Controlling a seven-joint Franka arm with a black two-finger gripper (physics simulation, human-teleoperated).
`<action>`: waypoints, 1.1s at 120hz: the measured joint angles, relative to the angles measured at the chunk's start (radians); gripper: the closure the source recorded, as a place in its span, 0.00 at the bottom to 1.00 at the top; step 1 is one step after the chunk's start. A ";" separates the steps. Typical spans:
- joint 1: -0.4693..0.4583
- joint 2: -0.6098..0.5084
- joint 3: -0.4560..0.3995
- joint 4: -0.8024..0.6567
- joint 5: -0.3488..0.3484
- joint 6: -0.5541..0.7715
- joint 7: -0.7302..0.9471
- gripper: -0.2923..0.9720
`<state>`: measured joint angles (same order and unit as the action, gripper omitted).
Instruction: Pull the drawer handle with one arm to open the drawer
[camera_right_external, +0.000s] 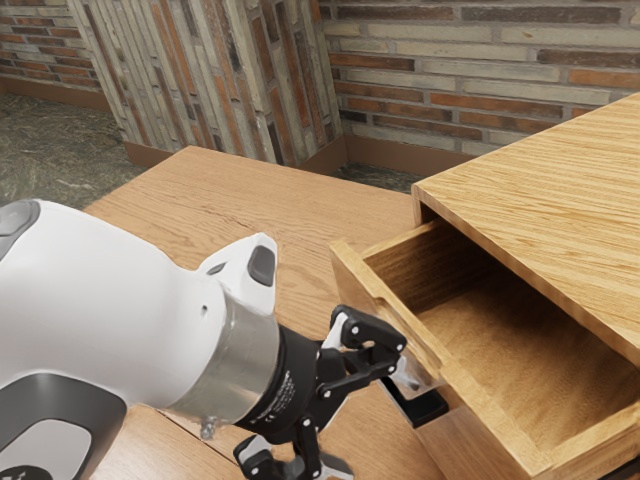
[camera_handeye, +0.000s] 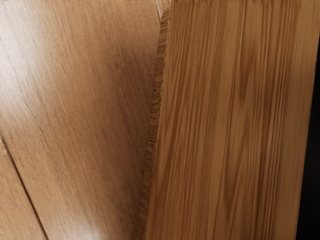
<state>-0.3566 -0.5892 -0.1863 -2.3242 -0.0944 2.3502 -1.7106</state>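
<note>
Down at the exterior view's lower left the white arm (camera_right_external: 110, 320) comes in low over the table (camera_right_external: 250, 190) and reaches toward the exterior view's right. Its wrist is level and the black gripper (camera_right_external: 410, 395) is pressed right up against the outer face of the drawer (camera_right_external: 380, 290). Honestly can't tell if the jaws are apart or clamped on anything, since the hand's own linkage covers that spot, though the black handle shows just under the gripper. The drawer itself is pulled well out of the wooden cabinet (camera_right_external: 540, 190), with its inside bare. From the wrist view, the drawer front (camera_handeye: 230, 125) sits close under the hand with tabletop beside it. A brick wall (camera_right_external: 480, 70) runs behind everything.
</note>
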 joint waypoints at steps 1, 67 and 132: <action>0.000 -0.004 0.000 -0.003 0.000 0.000 0.000 0.23; -0.003 -0.233 0.012 -0.177 -0.005 -0.006 -0.006 0.23; -0.027 -0.426 -0.036 -0.172 -0.004 -0.120 -0.026 0.23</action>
<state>-0.3840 -1.0156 -0.2222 -2.4961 -0.0986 2.2306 -1.7368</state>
